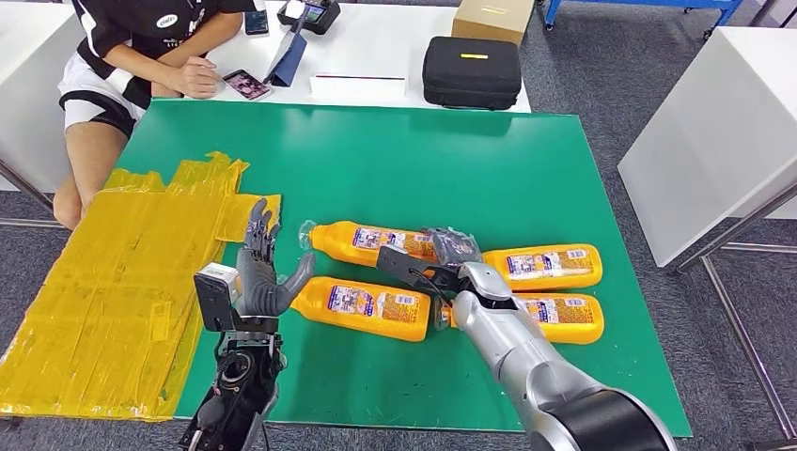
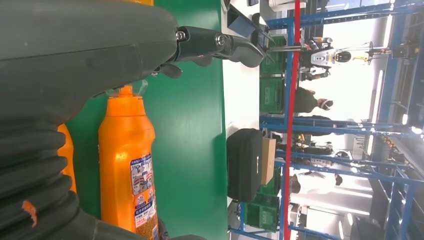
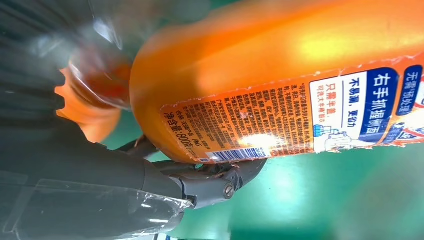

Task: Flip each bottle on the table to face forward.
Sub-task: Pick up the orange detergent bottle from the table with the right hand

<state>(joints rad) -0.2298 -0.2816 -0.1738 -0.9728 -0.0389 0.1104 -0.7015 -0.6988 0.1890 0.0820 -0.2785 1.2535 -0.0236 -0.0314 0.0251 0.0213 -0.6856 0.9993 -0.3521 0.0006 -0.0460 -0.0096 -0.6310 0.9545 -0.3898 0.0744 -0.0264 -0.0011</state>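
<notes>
Counter (image 1: 526, 160): I am looking down at a green counter with four orange bottles lying on their sides.
Far left bottle (image 1: 371, 241): it is lying flat with its clear cap pointing to my left. Its label is facing up.
Near left bottle (image 1: 362, 307): it is lying just in front of the far left one, with its neck pointing toward my left hand.
Far right bottle (image 1: 543, 267): it is lying on the right side of the counter, label up, with my right hand at its left end.
Near right bottle (image 1: 561, 318): it is lying just in front of the far right one. My right arm is hiding its left end.
Left hand (image 1: 260, 274): I am holding it open, with its fingers straight and apart and nothing in it. From above, it shows up around the neck of the near left bottle. I cannot tell how high it is, or if the thumb is touching the bottle.
Right hand (image 1: 442, 263): it is sitting between the left bottles and the right bottles. In the right wrist view its fingers (image 3: 215, 182) are wrapping under an orange bottle near its base, so it is gripping a bottle. It is the far left one.
Yellow sheet (image 1: 103, 291): it is lying crinkled over the left edge of the counter.
Person (image 1: 132, 56): someone is sitting at the far left corner, with a hand beside a phone (image 1: 246, 85).
Black case (image 1: 471, 71): it is sitting on the white table behind the counter.
</notes>
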